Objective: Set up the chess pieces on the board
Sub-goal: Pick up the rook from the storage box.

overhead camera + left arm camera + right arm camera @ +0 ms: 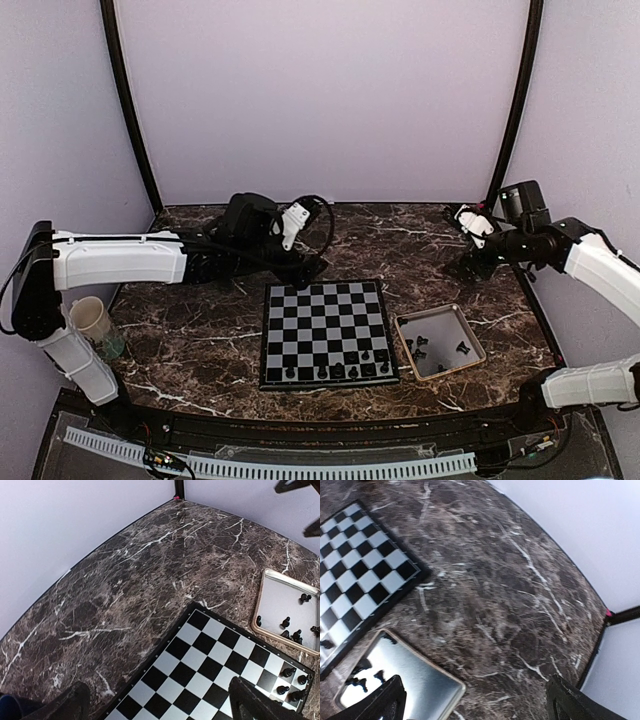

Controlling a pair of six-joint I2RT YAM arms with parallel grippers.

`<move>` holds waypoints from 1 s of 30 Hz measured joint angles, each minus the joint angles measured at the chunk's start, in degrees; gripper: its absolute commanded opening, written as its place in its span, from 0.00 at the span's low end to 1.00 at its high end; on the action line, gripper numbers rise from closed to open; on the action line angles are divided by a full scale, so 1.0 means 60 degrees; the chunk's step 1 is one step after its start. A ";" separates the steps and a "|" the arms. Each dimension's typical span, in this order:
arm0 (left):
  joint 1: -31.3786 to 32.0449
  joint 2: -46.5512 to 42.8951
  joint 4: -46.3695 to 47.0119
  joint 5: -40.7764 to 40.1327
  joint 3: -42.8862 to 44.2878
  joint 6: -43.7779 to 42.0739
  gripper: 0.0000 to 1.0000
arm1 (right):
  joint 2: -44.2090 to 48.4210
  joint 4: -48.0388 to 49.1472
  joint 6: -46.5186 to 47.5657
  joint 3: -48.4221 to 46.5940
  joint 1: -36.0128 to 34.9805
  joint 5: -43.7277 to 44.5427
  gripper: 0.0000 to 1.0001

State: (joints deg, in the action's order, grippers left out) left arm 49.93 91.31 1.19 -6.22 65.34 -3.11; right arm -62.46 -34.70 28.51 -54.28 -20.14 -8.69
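We saw the board (325,320) lying flat in the middle of the desk (200,340), a little toward its near edge. A line of dark pieces (338,371) stood along the board's nearest row, and a few more pieces (369,353) stood just behind that row on the right side. The other squares were bare.

Just to the right of the board, apart from it, sat a tan-rimmed tray (427,313) turned slightly askew. A few more pieces (422,346) were scattered in it, some toward its left side and one (462,348) toward the right. We could not tell which of them were upright and which lay on their sides.

The left end effector (160,685) hung over the far left corner of the board. Its fingers (70,705) were spread wide, with only board and desk showing between them, so it held nothing. The right end effector (475,677) was at the far right of the desk, beyond the tray and well apart from the board. Its fingers (570,702) were likewise spread wide and empty, and its wrist view showed the tray's corner and bare marble beneath the gap.

A pale cup (92,318) stood at the left edge of the desk, beside the left arm.
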 measured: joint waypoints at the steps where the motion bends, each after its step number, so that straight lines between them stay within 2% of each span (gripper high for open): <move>1: 0.0226 0.0131 0.0033 -0.0117 0.0153 -0.0189 0.99 | 0.0004 0.0295 -0.0120 0.0095 0.0025 0.0492 0.97; 3: 0.0696 0.0466 0.0215 -0.0576 0.0535 -0.0503 0.99 | -0.0022 0.0903 -0.0313 0.0433 0.0084 0.1483 0.97; 6: 0.1191 0.1275 0.0372 -0.1191 0.1475 -0.0743 0.99 | -0.0022 0.1129 -0.0284 0.0922 0.0255 0.1902 0.98; 9: 0.1290 0.2313 0.0408 -0.1355 0.2641 -0.1027 0.93 | -0.0033 0.0783 -0.0138 0.1075 0.0357 0.1821 0.72; 11: 0.1286 0.2765 0.0484 -0.1140 0.2907 -0.1137 0.84 | -0.0098 0.0342 0.0051 0.1045 0.0404 0.1614 0.61; 13: 0.1246 0.2965 0.0350 -0.0594 0.2903 -0.1253 0.77 | -0.0299 -0.0302 0.0266 0.0976 0.0419 0.1337 0.55; 16: 0.1249 0.3078 0.0266 0.0477 0.2900 -0.1428 0.73 | -0.0765 -0.1293 0.0605 0.1016 0.0430 0.1107 0.51; 20: 0.1373 0.3078 0.0175 0.1636 0.2900 -0.1636 0.72 | -0.0973 -0.2266 0.0896 0.1486 0.0437 0.1093 0.45; 24: 0.1479 0.3078 0.0058 0.2036 0.2900 -0.1708 0.71 | -0.0980 -0.3002 0.1155 0.1621 0.0444 0.0947 0.41; 30: 0.1530 0.3078 0.0033 0.2160 0.2900 -0.1705 0.71 | -0.1224 -0.3195 0.1483 0.2011 0.0444 0.0772 0.37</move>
State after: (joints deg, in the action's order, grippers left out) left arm 59.11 109.78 1.39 6.74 82.74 -13.34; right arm -69.80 -53.87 37.41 -42.22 -17.47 -4.05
